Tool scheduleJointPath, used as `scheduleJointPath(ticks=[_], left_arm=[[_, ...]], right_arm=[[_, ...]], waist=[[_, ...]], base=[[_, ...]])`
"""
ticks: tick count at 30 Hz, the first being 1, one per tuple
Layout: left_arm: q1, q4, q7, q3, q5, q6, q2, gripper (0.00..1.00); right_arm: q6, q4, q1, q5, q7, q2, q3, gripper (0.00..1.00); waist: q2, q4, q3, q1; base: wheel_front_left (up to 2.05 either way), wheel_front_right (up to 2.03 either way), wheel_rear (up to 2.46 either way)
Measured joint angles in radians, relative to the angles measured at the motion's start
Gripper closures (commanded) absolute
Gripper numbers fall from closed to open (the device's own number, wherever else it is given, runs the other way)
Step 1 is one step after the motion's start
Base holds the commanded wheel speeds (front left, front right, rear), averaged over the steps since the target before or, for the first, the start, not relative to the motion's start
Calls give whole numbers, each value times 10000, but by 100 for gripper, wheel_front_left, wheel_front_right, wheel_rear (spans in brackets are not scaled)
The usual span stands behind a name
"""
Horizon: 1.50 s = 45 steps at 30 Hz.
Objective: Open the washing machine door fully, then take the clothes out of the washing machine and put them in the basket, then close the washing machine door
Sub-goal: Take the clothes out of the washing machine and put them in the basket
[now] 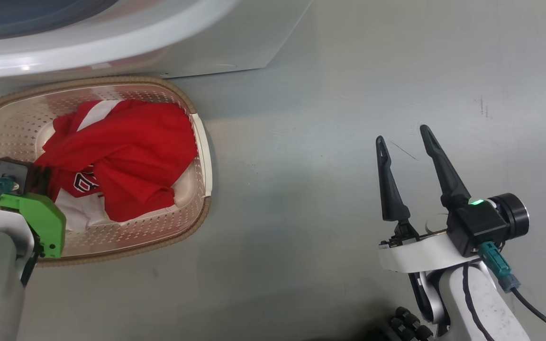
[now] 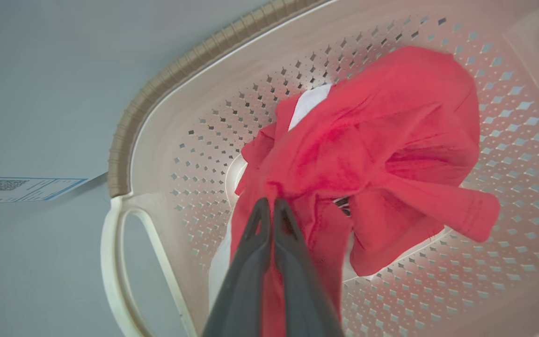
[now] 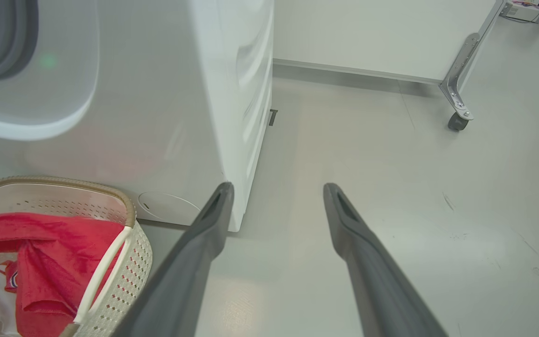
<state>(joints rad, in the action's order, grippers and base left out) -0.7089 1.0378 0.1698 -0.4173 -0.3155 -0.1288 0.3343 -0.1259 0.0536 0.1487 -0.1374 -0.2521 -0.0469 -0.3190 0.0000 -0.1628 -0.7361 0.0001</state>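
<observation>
The clothes [image 1: 126, 147] lie heaped in the basket [image 1: 197, 156]. They are mostly bright red cloth, crumpled, with a strip of white trim at the far side of the heap. A patch of black-and-white lettering shows low on its left, and white fabric shows underneath at the near side. The basket is cream plastic pierced with rows of small holes, with a brown woven-look rim and a loop handle at each end. It stands on the floor [image 1: 325, 189] just in front of the washing machine [image 1: 235, 42], whose white front rises above it.

In the head view my left forearm and its green bracket cover the basket's near left corner, and my fingers show as dark shapes beside the bracket. The lettering is folded over and I cannot read it. The machine is cut off: I see its lower front, one side panel and, in the right wrist view, part of the grey seal at the top left. A blue-and-white label [image 2: 17, 188] on a pale surface beside the basket is too small to read.

My left hand [image 2: 268, 202] reaches down into the basket with its two fingers pressed together. The red folds gather at the tips, so it has a pinch of the cloth. My right hand [image 1: 403, 134] is well apart to the right over bare floor, fingers spread wide and holding nothing, pointing away from me.
</observation>
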Motion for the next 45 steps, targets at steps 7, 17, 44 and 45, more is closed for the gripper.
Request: scheduleJointPath(ticks=[7, 17, 44, 45], left_arm=[[-50, 276, 265, -27, -96, 0, -441, 0], [-134, 410, 654, 10, -196, 0, -719, 0], [1242, -2708, 811, 1273, -959, 0, -1369, 0], [1396, -2849, 811, 1360, -959, 0, -1358, 0]], right_arm=[[0, -8, 125, 21, 0, -2, 267, 0], [0, -167, 304, -105, 0, -4, 339, 0], [10, -1156, -104, -918, 0, -10, 1001, 0], [12, -1200, -193, -930, 0, -10, 1030, 0]], waist=[[0, 130, 178, 0], [0, 299, 852, 0], [0, 1273, 4196, -1], [0, 1314, 4334, 0]], base=[[0, 0, 0], [0, 0, 0], [0, 0, 0], [0, 0, 0]])
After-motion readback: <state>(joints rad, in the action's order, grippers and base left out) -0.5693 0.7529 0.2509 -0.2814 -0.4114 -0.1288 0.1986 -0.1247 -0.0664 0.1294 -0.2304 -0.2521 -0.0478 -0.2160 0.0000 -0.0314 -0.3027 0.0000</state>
